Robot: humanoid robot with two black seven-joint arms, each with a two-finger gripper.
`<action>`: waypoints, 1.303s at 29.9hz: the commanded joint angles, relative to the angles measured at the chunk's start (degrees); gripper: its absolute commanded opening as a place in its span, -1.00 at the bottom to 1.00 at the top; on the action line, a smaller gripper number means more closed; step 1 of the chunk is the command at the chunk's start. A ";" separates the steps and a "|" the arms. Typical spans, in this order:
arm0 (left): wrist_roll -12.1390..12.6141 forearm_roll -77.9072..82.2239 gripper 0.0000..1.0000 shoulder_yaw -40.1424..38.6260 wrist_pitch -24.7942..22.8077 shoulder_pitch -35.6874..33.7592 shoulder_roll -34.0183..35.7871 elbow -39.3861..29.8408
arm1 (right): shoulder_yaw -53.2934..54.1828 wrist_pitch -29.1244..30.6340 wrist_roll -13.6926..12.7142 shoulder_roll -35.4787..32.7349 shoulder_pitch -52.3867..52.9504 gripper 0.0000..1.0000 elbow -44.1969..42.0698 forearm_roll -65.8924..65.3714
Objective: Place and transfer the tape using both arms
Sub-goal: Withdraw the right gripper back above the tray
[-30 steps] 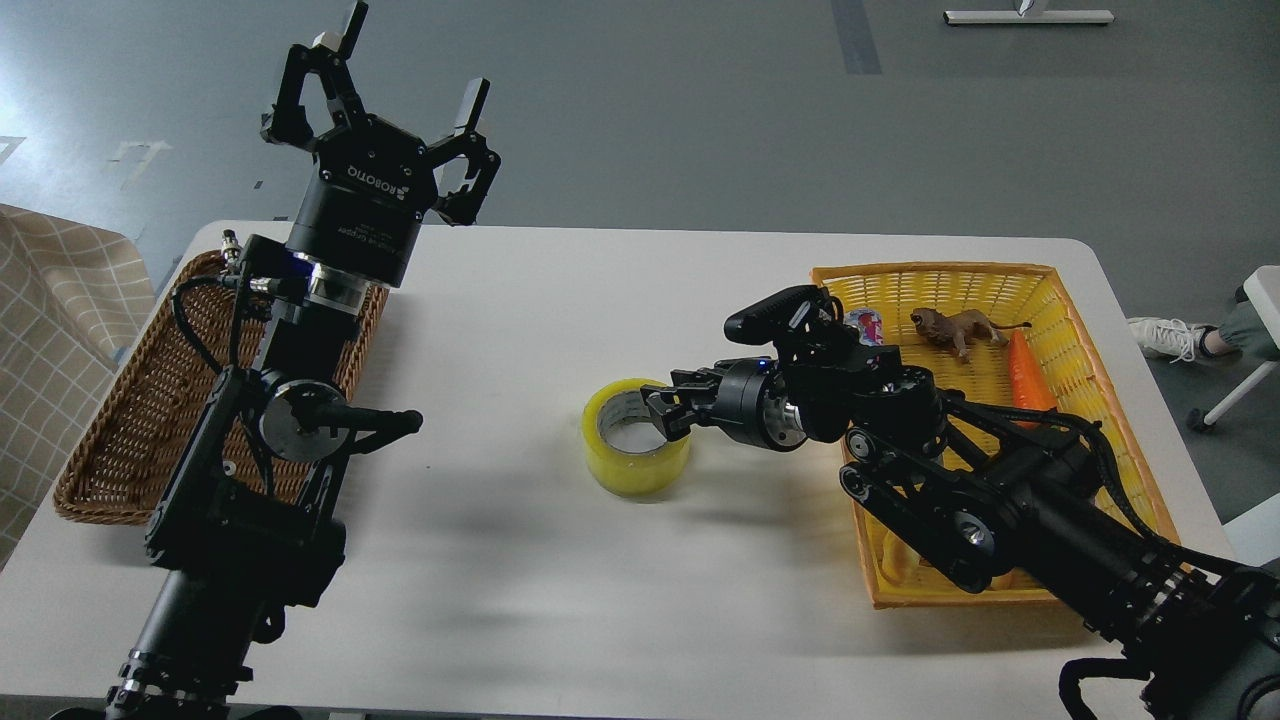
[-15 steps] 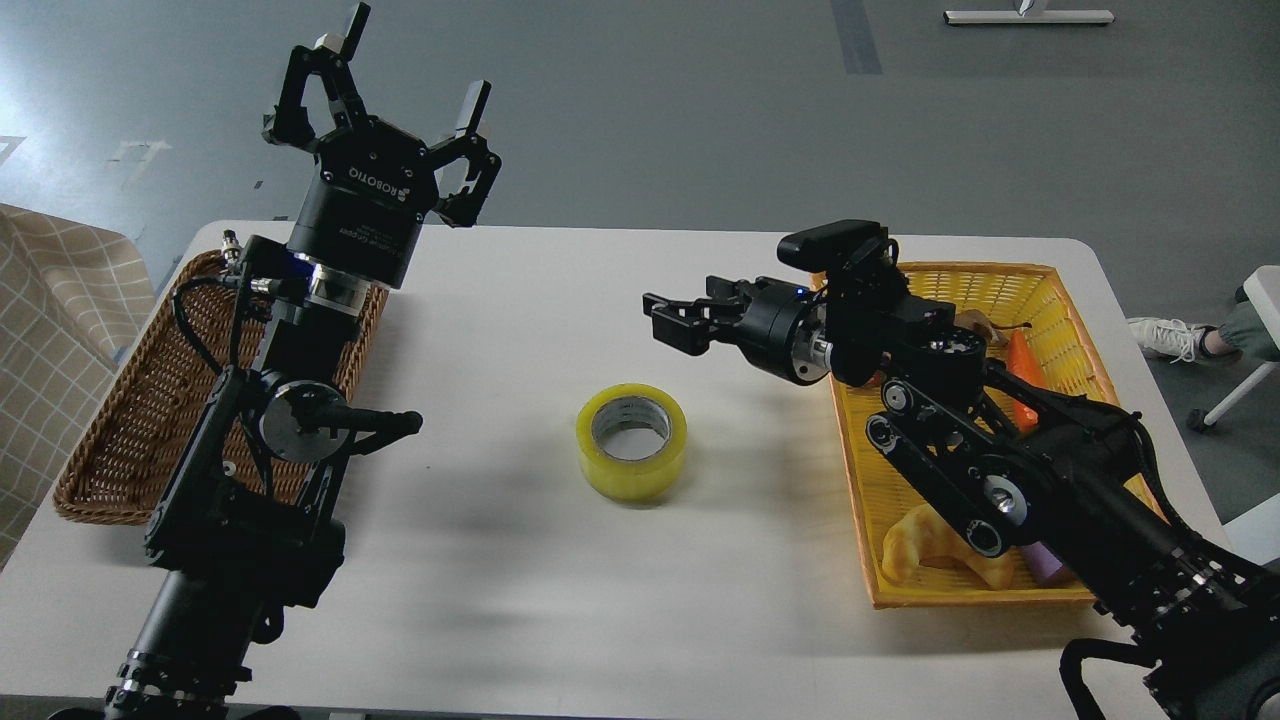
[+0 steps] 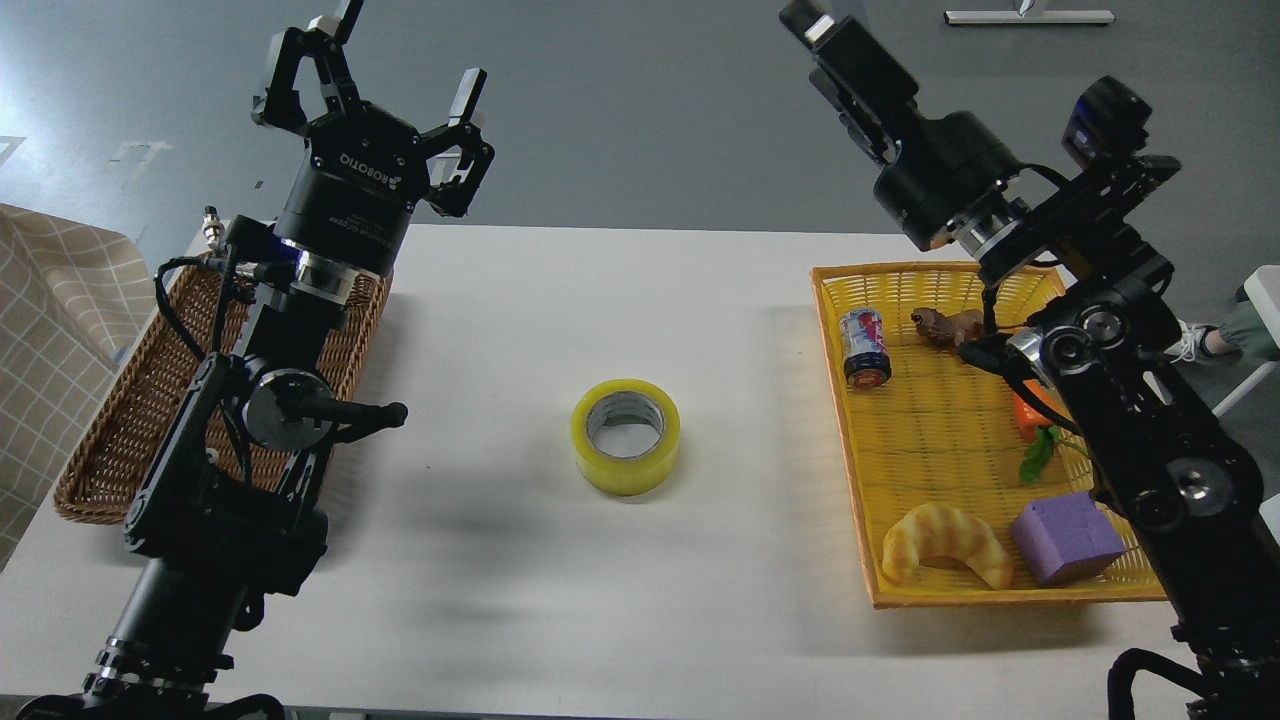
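The tape (image 3: 626, 435), a yellow translucent roll with a grey core, lies flat on the white table (image 3: 560, 300) near its middle, and nothing touches it. My left gripper (image 3: 405, 55) is raised high above the table's far left, well left of the tape, with its fingers spread open and empty. My right gripper (image 3: 812, 22) is raised high at the top edge, far up and right of the tape. It is seen side-on and partly cut off, so I cannot tell how its fingers stand. It holds nothing that I can see.
A yellow basket (image 3: 830, 330) on the right holds a can (image 3: 864, 346), a toy lion (image 3: 945, 326), a carrot (image 3: 1030, 418), a croissant (image 3: 945, 541) and a purple block (image 3: 1066, 537). A brown wicker basket (image 3: 110, 430) lies at the left, under my left arm.
My right gripper let go of the tape, drew back to the right and rose high above the yellow basket. The tape stays flat on the table. My left arm barely shifted.
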 commanded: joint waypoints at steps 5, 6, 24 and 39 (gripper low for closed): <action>0.13 0.22 0.96 0.23 -0.22 -1.06 0.36 0.00 | 6.08 -0.38 -0.06 1.40 -2.54 0.98 3.10 21.49; 0.13 0.22 0.96 0.23 -0.22 -1.14 0.45 0.00 | 6.52 -0.38 -0.06 1.76 -2.63 0.98 3.19 22.65; 0.22 0.49 0.96 0.14 5.91 -1.93 1.07 1.23 | 9.51 2.60 -0.23 3.96 -5.97 0.98 5.74 30.92; -10.07 52.64 0.96 11.97 20.50 -5.54 2.03 -0.70 | 8.72 3.13 -0.32 3.87 -6.58 0.98 3.98 30.92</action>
